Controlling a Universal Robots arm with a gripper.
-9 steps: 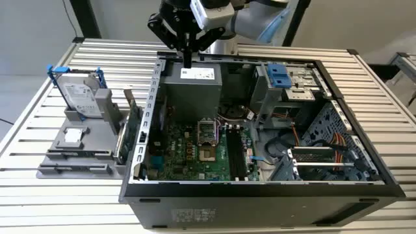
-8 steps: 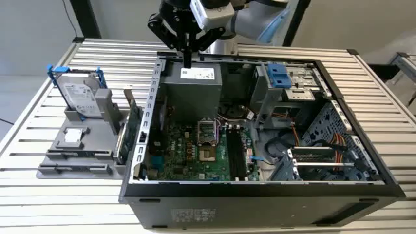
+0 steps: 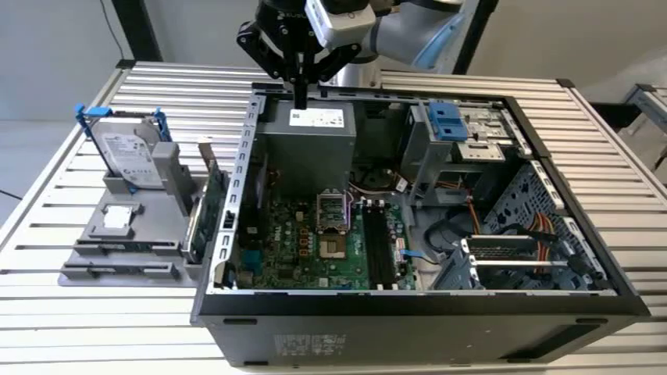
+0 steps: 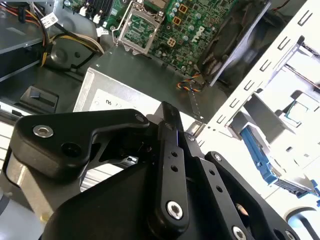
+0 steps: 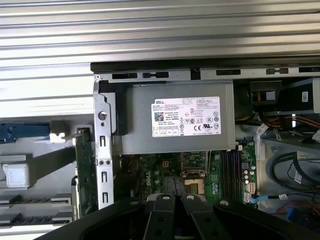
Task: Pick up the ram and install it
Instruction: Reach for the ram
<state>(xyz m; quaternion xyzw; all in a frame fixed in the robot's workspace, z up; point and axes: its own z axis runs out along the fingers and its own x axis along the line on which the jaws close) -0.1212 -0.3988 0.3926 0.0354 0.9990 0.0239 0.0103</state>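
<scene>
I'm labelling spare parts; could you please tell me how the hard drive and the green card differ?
The hard drive is a boxy silver block in a blue frame; the green card is a thin board. In the exterior view the hard drive shows its broad face, the green card its edge. The green card stands next to the computer case, the hard drive farther out. Both stand upright on the grey stand.
</scene>
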